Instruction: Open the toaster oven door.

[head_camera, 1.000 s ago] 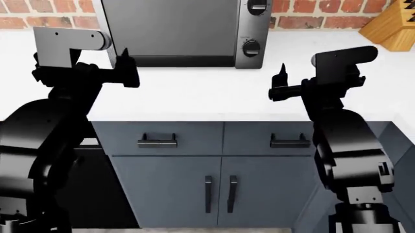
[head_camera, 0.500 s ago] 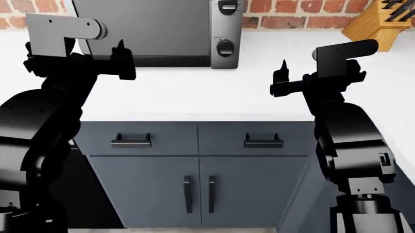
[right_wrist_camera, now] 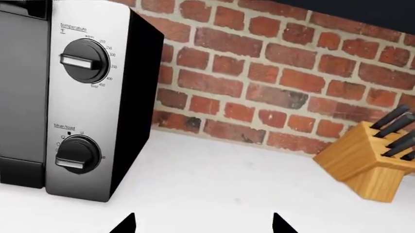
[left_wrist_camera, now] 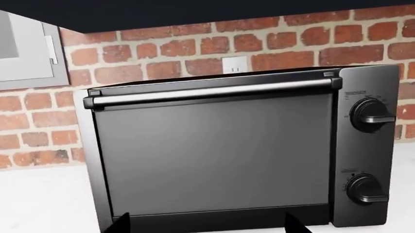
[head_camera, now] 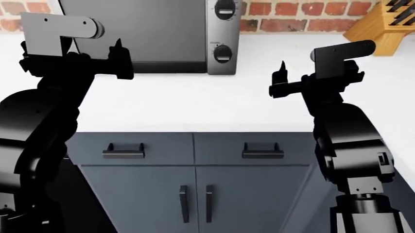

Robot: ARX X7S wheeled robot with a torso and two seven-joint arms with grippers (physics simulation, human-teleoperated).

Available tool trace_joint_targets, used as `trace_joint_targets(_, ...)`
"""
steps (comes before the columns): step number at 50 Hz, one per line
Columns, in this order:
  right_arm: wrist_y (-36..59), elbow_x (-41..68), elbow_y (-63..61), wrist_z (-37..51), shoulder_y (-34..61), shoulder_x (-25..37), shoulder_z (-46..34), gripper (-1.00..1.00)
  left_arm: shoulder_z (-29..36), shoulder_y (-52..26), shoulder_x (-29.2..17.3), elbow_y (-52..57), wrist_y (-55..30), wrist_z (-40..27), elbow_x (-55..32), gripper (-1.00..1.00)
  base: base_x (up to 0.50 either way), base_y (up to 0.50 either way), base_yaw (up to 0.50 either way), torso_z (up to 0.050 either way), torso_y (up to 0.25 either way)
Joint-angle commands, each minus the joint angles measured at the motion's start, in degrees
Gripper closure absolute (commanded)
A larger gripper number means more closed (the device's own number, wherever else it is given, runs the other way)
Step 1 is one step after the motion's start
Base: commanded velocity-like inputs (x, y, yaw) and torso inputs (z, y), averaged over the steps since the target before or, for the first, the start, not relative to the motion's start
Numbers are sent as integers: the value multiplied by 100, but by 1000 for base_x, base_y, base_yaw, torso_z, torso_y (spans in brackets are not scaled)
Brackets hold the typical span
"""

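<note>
The toaster oven [left_wrist_camera: 240, 150] stood at the back of the white counter [head_camera: 214, 97] against the brick wall, its door [left_wrist_camera: 214, 155] shut; I judged the glass panel rigid and hinged low, best taken by the long silver bar handle [left_wrist_camera: 214, 91] along its top edge, smooth and perhaps slippery. My left gripper [head_camera: 116, 60] hung just before the door, fingers spread, holding nothing; my right gripper [head_camera: 280, 80] hovered over bare counter, likewise spread and empty, well apart from the oven.

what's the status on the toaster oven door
Left gripper and right gripper open, empty. Toaster oven door shut, handle untouched. Nothing in the way.
</note>
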Motion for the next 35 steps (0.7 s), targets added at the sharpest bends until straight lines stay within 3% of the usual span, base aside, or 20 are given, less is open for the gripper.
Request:
trace_joint_targets(1, 13, 18, -29, 5, -21, 7, -27, -100, -40, 41, -33, 85, -47, -22, -45, -100, 262, 0, 0, 0, 0)
trace_joint_targets(35, 46, 57, -40, 16, 34, 6, -137, -100, -61, 62, -85, 68, -4, -35, -115, -100, 265, 0, 0, 0, 0)
